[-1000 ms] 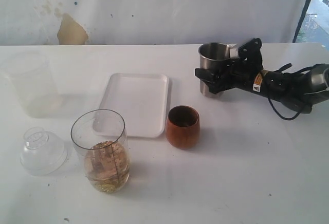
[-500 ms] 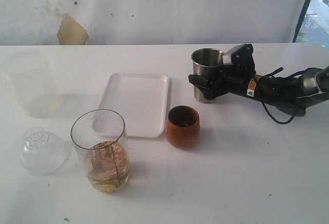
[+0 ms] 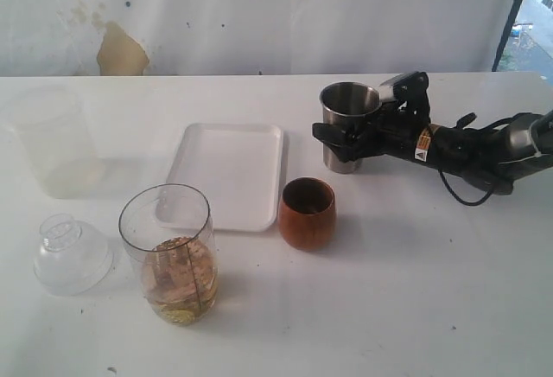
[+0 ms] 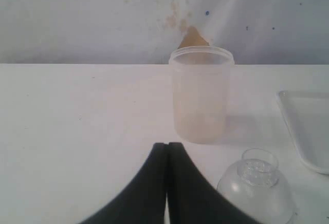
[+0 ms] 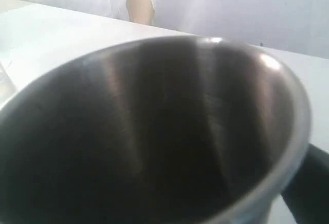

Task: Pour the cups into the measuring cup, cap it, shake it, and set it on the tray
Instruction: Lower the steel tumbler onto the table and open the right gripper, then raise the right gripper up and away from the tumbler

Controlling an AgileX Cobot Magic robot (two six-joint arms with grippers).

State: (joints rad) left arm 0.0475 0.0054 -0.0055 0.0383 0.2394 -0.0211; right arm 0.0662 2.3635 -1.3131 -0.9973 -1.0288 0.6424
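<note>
Over on the left, the left gripper (image 4: 166, 147) has its two black fingers pressed together on nothing, with a frosted cup (image 4: 200, 95) and a clear domed lid (image 4: 255, 185) just ahead of it. The measuring cup (image 3: 170, 252) stands upright with yellowish liquid in its bottom by the near left corner of the tray (image 3: 229, 169), and the wooden cup (image 3: 307, 213) stands off its near right corner. Further right, the steel tumbler (image 3: 344, 111) stands upright with the right gripper (image 3: 343, 140) straddling its lower body; I cannot tell whether the jaws pinch it.
</note>
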